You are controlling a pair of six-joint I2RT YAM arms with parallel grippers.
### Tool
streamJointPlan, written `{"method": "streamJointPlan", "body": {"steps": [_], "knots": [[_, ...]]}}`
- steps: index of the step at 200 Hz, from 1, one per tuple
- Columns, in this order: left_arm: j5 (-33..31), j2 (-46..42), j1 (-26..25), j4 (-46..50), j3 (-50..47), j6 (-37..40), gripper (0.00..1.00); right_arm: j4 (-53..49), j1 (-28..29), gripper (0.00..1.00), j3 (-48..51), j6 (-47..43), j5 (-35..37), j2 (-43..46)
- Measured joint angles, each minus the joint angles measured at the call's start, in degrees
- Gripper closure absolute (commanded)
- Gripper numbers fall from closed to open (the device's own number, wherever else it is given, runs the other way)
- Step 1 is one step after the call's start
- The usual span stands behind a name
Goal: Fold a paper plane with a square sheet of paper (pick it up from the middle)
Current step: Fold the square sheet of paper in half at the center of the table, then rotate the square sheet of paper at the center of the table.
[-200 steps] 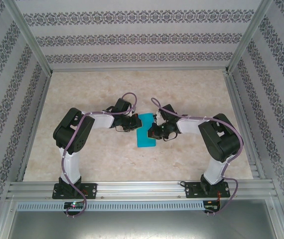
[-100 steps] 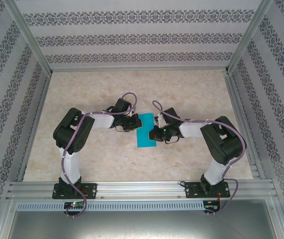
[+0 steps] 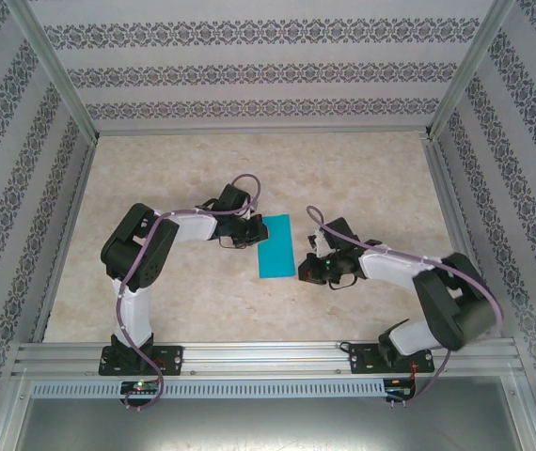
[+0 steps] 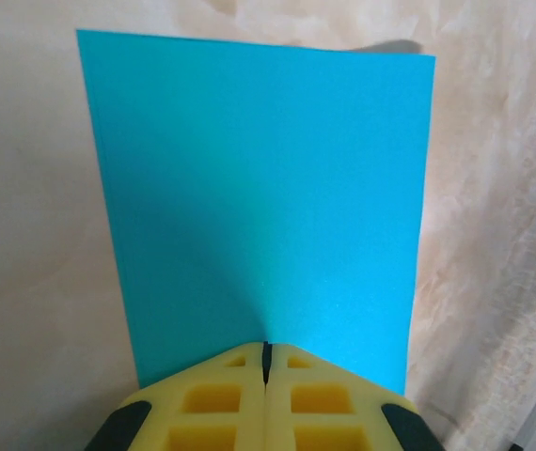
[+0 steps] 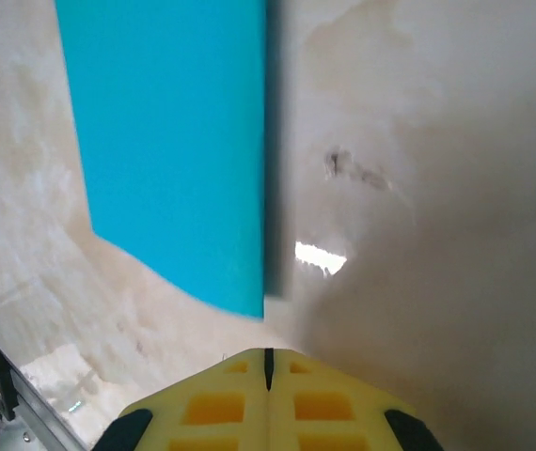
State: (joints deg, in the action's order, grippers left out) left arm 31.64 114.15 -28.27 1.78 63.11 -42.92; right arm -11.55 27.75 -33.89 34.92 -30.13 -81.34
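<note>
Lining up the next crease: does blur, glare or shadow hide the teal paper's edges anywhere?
Right wrist view: the thin teal-blue sheet of paper looks smeared, a dark shadow band along one long edge, a bright glare spot on the beige marbled table. Left wrist view: sharp edges, soft shading fanning from the left gripper. Top view: evenly lit, edges clear.

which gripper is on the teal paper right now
The left gripper, shut on an edge of the teal paper; the right gripper, also shut, sits clear of it.

On the table (image 3: 155, 169), the paper (image 3: 275, 246) lies between the left tool (image 3: 252, 234), at its edge, and the right tool (image 3: 307, 270) nearby.
</note>
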Motion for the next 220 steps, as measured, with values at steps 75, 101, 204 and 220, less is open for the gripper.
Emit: {"method": "streamJointPlan", "body": {"steps": [75, 101, 204, 220], "knots": [[-3.63, 1.40, -0.26, 15.87, 9.68, 16.76, 1.00, 0.52, -0.26, 1.00, -15.85, 3.87, 6.58, -6.10], [-3.52, 2.60, 0.26, 20.35, 12.81, 22.29, 1.00, 2.89, -0.31, 1.00, -22.84, 6.27, 7.21, -15.82], [-0.39, 0.96, 2.14, 21.51, 10.40, 22.38, 1.00, 2.51, -0.59, 1.00, -32.70, 11.80, 12.70, -31.19], [0.09, -0.94, 2.14, 20.20, 7.69, 20.02, 0.98, 2.62, -0.04, 1.00, -32.20, 13.11, 14.86, -30.60]]}}
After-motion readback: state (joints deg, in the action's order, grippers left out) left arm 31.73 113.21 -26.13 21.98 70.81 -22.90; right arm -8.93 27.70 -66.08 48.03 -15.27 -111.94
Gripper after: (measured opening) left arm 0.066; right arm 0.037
